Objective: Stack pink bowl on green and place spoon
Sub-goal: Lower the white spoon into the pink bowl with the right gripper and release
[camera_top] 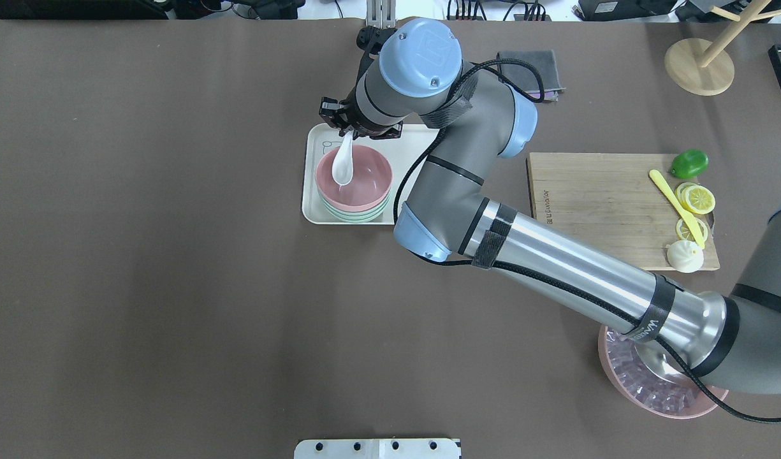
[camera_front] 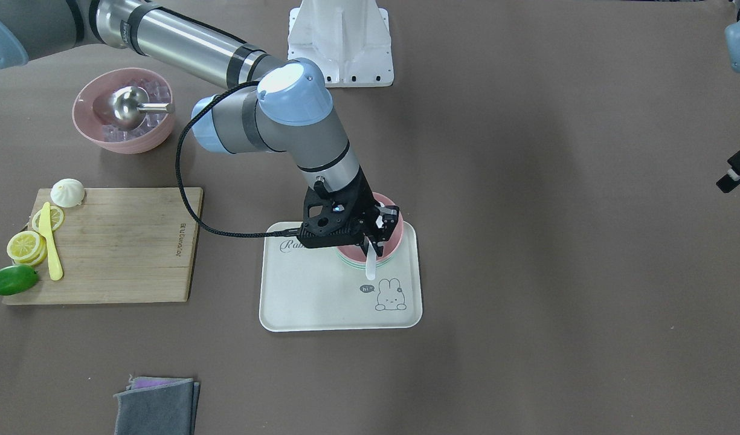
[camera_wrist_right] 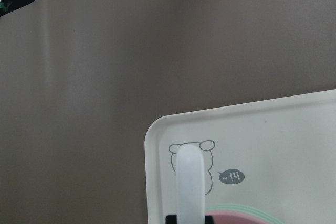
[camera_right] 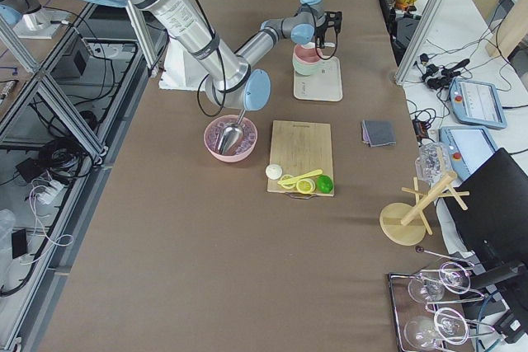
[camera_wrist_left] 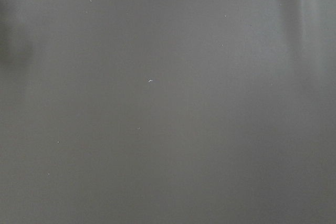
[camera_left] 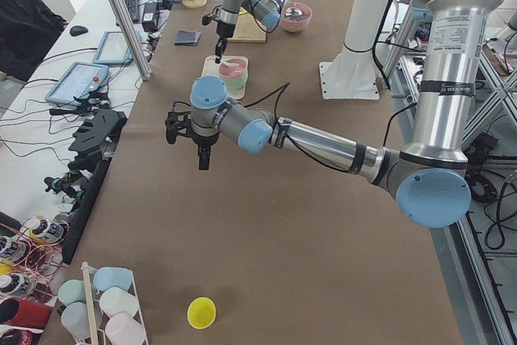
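The pink bowl [camera_top: 364, 182] sits nested on a stack of green bowls [camera_top: 355, 215] on the white tray [camera_top: 313, 210]. My right gripper [camera_top: 350, 132] is over the bowl's far rim, shut on the handle of the white spoon [camera_top: 342, 162]. The spoon's scoop end hangs inside the pink bowl. In the front view the handle [camera_front: 370, 266] sticks out past the gripper [camera_front: 374, 241]. The right wrist view shows the spoon handle [camera_wrist_right: 189, 182] over the tray's rabbit print. My left gripper [camera_front: 735, 172] is far off over bare table, and its jaws are unclear.
A wooden cutting board [camera_top: 607, 210] holds lemon slices, a lime, a yellow knife and a bun. A large pink bowl [camera_front: 125, 115] of ice holds a metal scoop. A grey cloth [camera_front: 158, 405] lies near the table's edge. A white mount [camera_front: 339, 42] stands at my base.
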You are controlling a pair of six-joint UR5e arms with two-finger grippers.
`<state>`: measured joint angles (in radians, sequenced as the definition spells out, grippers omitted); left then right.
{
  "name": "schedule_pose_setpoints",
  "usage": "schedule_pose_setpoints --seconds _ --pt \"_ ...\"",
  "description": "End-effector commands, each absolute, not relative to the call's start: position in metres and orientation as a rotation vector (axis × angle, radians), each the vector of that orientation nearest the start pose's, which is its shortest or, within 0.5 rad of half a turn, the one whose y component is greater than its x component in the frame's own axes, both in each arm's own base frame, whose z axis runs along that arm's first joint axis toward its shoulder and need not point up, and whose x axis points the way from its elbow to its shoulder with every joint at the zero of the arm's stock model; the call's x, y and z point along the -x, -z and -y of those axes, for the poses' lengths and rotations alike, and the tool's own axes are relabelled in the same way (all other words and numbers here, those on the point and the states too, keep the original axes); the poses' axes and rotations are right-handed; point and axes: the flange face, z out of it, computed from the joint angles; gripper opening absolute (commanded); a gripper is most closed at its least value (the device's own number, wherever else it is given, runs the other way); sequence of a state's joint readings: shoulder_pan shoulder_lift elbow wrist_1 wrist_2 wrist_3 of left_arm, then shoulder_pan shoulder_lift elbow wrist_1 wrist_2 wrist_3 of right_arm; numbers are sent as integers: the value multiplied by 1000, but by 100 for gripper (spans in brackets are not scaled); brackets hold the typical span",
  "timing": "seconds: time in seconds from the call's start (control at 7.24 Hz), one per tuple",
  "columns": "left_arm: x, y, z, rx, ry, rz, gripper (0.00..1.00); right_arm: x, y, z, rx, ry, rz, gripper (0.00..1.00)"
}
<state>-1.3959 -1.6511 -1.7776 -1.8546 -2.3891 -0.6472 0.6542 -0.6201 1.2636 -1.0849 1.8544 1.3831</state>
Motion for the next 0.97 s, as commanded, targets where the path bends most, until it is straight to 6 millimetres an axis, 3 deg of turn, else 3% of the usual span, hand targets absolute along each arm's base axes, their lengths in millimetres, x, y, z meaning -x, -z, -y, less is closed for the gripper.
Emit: schedule_pose_setpoints --seconds 0.0,0.14,0.55,0.69,0.83 --pt "-33 -479 533 -174 203 -944 98 561 -125 563 -230 -254 1131 0" --pt "-33 -479 533 -174 203 -944 98 560 -128 561 -234 -244 1130 98" --pt "-34 -478 534 -172 205 -943 98 552 -123 556 -251 -215 1146 100" --pt "-33 -479 533 -168 214 -943 98 513 -106 545 -257 -221 1193 100" --pt "-30 -481 533 -171 218 -940 98 436 -128 516 -236 -222 1156 100"
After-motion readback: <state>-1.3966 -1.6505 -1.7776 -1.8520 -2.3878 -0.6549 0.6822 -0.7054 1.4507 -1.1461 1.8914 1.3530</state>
